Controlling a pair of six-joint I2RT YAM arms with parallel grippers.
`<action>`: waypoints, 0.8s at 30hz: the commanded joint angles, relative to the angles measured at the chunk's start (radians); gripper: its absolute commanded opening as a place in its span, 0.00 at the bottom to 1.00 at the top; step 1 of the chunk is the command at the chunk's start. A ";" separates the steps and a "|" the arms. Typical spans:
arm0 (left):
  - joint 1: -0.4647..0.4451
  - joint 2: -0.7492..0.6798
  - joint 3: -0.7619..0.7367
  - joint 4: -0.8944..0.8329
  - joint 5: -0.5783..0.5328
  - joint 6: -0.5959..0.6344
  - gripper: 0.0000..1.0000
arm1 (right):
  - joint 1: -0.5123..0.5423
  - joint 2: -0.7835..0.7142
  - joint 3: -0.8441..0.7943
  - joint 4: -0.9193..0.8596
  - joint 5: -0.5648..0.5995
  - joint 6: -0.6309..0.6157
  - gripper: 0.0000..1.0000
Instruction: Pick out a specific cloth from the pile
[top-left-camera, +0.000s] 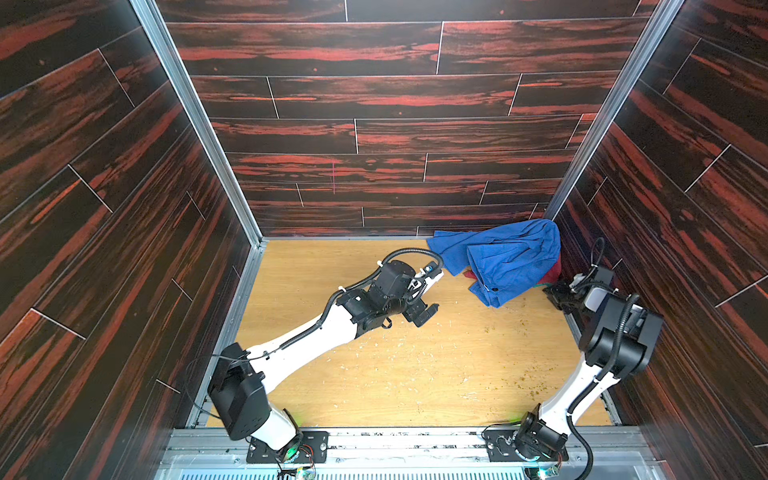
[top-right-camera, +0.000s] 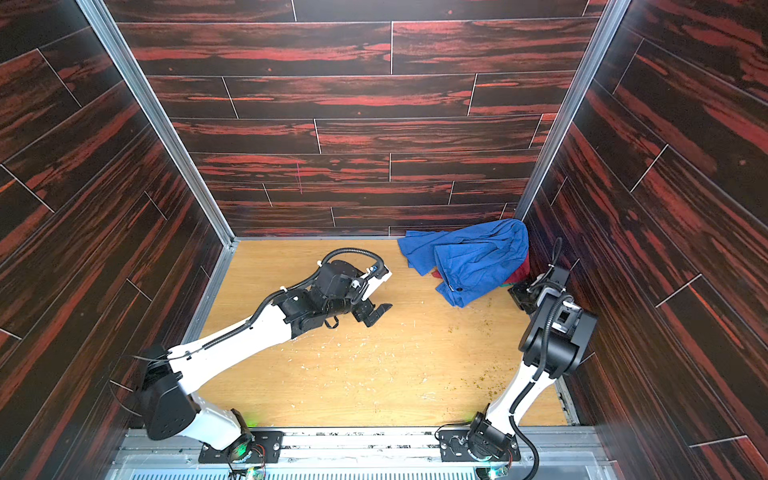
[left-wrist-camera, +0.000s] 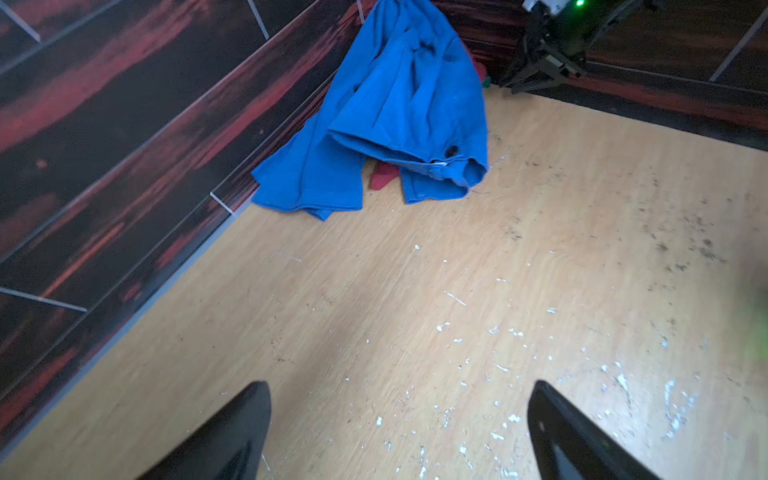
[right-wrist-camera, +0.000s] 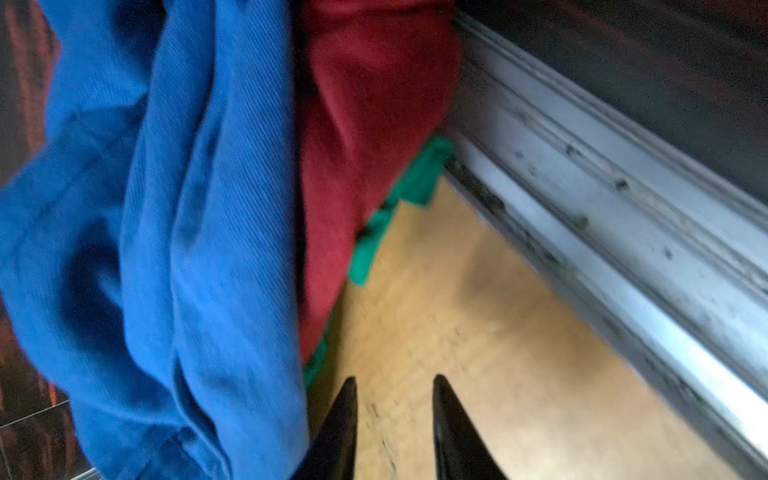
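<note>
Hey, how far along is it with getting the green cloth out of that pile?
Nothing is done yet: the small emerald-green cloth peeks from under the dark red cloth and large royal-blue cloth in the corner. In hand: the right end effector sits beside them, jaws apart, holding nothing. Left to do: grip the green edge and pull it free.

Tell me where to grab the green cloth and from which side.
Grip the exposed strip of the green cloth poking out under the red cloth. Come low along the table from the rail side, where the right gripper sits; the blue cloth covers the rest, so only this edge looks pinchable.
</note>
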 joint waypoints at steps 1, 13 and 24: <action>0.017 -0.001 -0.009 0.063 0.020 -0.050 0.99 | 0.007 0.067 0.081 -0.062 0.038 0.010 0.31; 0.052 -0.003 -0.037 0.090 -0.017 -0.093 0.99 | 0.064 0.145 0.238 -0.224 0.153 -0.050 0.26; 0.059 -0.010 -0.057 0.101 -0.027 -0.103 0.99 | 0.113 0.242 0.425 -0.433 0.292 -0.263 0.24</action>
